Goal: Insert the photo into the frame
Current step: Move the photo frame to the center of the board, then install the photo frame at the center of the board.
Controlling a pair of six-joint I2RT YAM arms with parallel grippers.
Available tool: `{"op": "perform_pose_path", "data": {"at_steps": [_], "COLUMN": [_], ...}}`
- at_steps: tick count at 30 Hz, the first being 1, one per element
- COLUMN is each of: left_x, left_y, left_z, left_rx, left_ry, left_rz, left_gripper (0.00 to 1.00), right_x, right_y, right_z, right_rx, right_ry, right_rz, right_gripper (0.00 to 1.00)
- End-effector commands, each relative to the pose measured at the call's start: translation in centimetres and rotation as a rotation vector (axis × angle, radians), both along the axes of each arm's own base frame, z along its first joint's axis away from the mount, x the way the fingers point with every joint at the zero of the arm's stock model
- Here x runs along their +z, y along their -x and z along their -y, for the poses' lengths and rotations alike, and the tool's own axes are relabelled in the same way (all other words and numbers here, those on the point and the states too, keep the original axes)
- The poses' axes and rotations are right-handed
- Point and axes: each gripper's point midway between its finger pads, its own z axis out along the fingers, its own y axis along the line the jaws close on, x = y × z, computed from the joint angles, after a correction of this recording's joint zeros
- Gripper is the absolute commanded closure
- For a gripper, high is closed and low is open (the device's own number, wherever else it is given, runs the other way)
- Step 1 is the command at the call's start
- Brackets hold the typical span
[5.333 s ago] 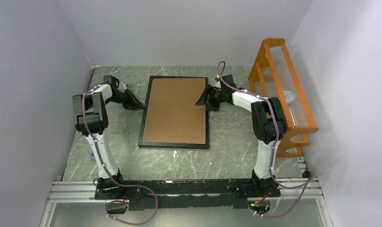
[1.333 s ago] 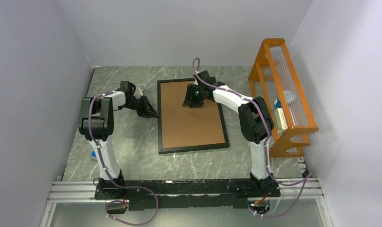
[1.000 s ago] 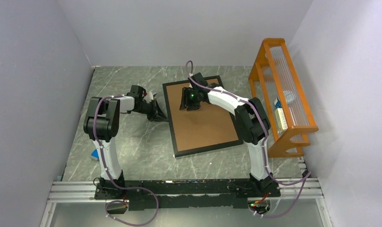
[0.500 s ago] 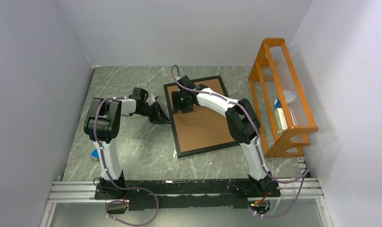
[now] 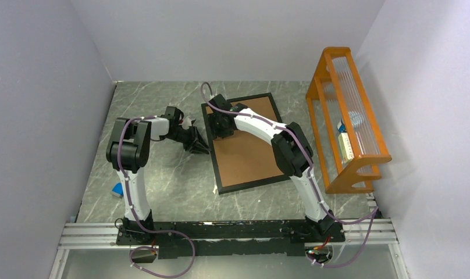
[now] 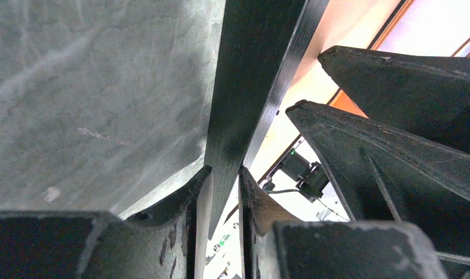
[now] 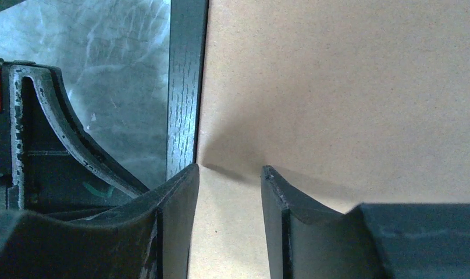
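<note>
My left gripper (image 6: 221,195) slightly apart, frame (image 6: 253,87) rail sitting in gap. My right gripper (image 7: 230,174) apart, empty, tips over brown board (image 7: 337,87) beside same rail.

top view: sharp, even soft light from above, faint shadows on the table (image 5: 168,174). in the left wrist view the near fingers (image 6: 163,232) are dark and blurred, the upper right corner burnt white. the right fingers (image 7: 177,209) throw a soft shadow on the brown board (image 7: 349,87).

Blk frame (image 5: 253,184), brn backing board (image 5: 247,154)
</note>
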Motion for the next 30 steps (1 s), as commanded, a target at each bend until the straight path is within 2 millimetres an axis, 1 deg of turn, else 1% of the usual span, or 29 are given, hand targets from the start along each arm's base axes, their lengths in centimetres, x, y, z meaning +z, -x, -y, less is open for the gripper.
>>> {"op": "perform_pose_path", "data": {"at_steps": [1,2,6,10,14,19,25,30], "left_x": [-6.7,-6.8,-7.0,-7.3,-7.4,-7.6,-7.8,-7.9], "left_y": [3.2,3.3,3.3,3.5,3.5,3.7,3.7,3.8], "left_z": [-3.0,-3.1,-3.1,-3.2,-3.3,-3.4,-3.4,-3.5], "left_rx": [-0.002,-0.001,0.000,-0.003,-0.005,-0.007,-0.008,-0.009], "left_ry": [-0.277,-0.283,-0.287,-0.294,-0.301,-0.308,-0.304,-0.314], "left_rz": [-0.137,-0.144,-0.152,-0.161,-0.167,-0.176,-0.180,-0.183], "left_gripper": [0.74,0.75,0.75,0.75,0.76,0.76,0.76,0.76], "right_x": [-0.4,-0.5,-0.5,-0.9,-1.6,-2.2,-2.5,-3.2], "right_y": [-0.1,0.1,0.7,0.9,1.2,1.7,1.8,2.3], "right_z": [0.4,0.4,0.1,0.5,1.2,1.8,2.1,3.0], "right_rx": [0.033,0.044,0.060,0.054,0.062,0.071,0.079,0.098], "right_ry": [0.064,0.064,0.042,0.060,0.120,0.142,0.152,0.188], "right_rz": [0.024,0.023,0.017,0.017,0.033,0.037,0.040,0.043], "right_gripper": [0.53,0.53,0.45,0.43,0.46,0.52,0.53,0.55]}}
